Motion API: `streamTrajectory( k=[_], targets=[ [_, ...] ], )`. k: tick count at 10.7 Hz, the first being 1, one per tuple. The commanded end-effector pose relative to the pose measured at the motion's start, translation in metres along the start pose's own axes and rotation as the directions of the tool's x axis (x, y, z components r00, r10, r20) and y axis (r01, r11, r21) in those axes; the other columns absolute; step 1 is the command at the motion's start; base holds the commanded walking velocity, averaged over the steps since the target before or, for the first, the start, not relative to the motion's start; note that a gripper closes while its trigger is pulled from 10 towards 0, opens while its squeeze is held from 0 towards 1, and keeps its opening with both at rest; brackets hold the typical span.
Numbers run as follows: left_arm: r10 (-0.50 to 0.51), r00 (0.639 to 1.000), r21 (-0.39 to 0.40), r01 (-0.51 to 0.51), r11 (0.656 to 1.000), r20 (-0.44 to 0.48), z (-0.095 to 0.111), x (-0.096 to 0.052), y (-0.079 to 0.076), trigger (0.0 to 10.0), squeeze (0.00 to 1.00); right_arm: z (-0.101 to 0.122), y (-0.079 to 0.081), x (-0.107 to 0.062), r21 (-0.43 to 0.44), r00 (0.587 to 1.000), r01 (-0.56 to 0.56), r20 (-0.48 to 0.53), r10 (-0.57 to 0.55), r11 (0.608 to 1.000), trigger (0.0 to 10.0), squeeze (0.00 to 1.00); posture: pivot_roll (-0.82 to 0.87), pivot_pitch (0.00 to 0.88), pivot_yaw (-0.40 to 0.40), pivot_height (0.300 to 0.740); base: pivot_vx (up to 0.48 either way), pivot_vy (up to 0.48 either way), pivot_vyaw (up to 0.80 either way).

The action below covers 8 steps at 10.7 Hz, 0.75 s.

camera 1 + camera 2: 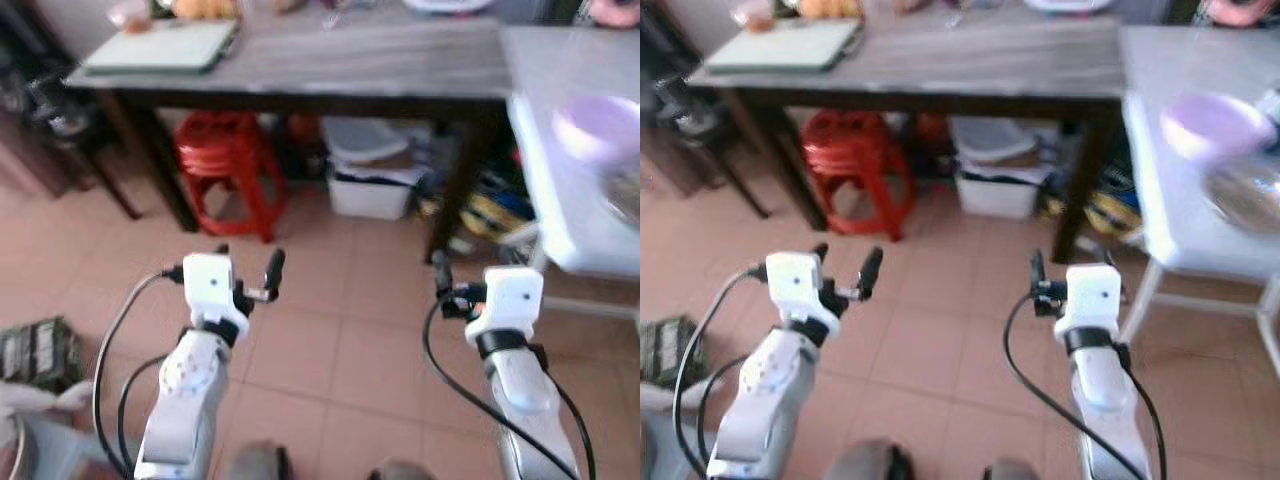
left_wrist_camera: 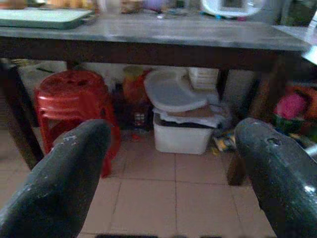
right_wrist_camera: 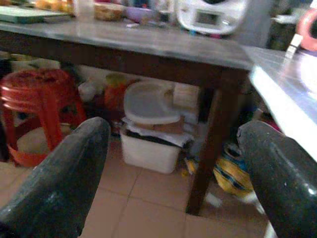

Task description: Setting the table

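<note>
Showing the tiled floor (image 1: 330, 330) at centre, with a dark-legged wooden table (image 1: 380, 65) spanning 10 to 1 o'clock and a white table (image 1: 560, 150) at 2 to 3 o'clock, their corners near each other. On the wooden table, a pale green tray (image 1: 160, 45) lies at 11 o'clock beside orange fruit (image 1: 205, 8); a white appliance (image 3: 210, 15) stands toward its far edge. On the white table, a lilac bowl (image 1: 1212, 122) sits at 2 o'clock, just beside a shiny metal dish (image 1: 1245, 197) nearer the table's front edge. Beneath the wooden table, a stack of red plastic stools (image 1: 228, 165) stands at 11 o'clock, a white storage bin (image 1: 370, 190) with a loose lid (image 2: 173, 91) resting on it at 12 o'clock, and a yellow bag (image 3: 233, 173) beside the dark table leg (image 3: 210, 144) at 1 o'clock. A dark side stand (image 1: 60, 120) occupies 9 to 10 o'clock. The table edge and legs stand between the robot and the tabletops. Left gripper (image 1: 248, 272) at 7 o'clock and right gripper (image 1: 1070, 268) at 5 o'clock are raised over bare floor, fingers spread apart and empty, short of both tables. A folded green item (image 1: 35, 348) lies on the floor at 8 o'clock
</note>
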<state>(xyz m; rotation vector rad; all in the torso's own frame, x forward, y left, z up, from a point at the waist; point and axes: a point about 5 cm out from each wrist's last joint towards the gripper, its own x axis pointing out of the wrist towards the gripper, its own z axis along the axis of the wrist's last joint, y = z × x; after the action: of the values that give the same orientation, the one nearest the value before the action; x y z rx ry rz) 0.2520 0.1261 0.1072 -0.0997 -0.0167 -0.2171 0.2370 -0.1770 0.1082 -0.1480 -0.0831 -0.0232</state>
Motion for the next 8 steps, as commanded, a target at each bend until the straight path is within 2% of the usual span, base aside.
streamTrajectory(
  k=[1,3,4,6,8],
  targets=[
    [0.020,1.000,0.011,-0.020,1.000,-0.004,0.001,-0.002,0.007,10.0,0.00,0.003,0.006,0.002,0.019,1.000,-0.015,0.009,0.015,1.000,10.0,0.00,-0.05,0.110,0.048,0.740,0.480,0.000,-0.52],
    [0.012,1.000,0.001,-0.012,1.000,0.000,0.000,-0.002,0.006,10.0,0.00,0.002,0.005,0.001,0.016,1.000,-0.019,0.006,0.019,1.000,10.0,0.00,-0.04,0.109,0.038,0.740,0.480,0.000,-0.80],
    [0.045,0.999,-0.003,-0.045,0.999,-0.001,0.000,0.000,0.008,10.0,0.00,0.003,0.005,0.002,0.017,1.000,-0.023,0.008,0.022,1.000,10.0,0.00,-0.04,0.110,0.026,0.740,0.379,0.000,-0.80],
    [0.145,0.989,0.014,-0.145,0.989,-0.037,-0.005,-0.001,0.017,10.0,0.00,0.006,0.006,0.007,0.017,0.999,-0.035,0.018,0.034,0.999,10.0,0.00,-0.03,0.121,0.020,0.740,0.000,0.000,0.00],
    [0.132,0.991,0.026,-0.131,0.991,-0.029,-0.002,-0.002,0.019,10.0,0.00,0.010,0.006,0.011,0.006,0.998,-0.051,0.039,0.050,0.999,10.0,0.00,-0.04,0.131,0.023,0.740,0.000,0.000,0.00]
  ],
)
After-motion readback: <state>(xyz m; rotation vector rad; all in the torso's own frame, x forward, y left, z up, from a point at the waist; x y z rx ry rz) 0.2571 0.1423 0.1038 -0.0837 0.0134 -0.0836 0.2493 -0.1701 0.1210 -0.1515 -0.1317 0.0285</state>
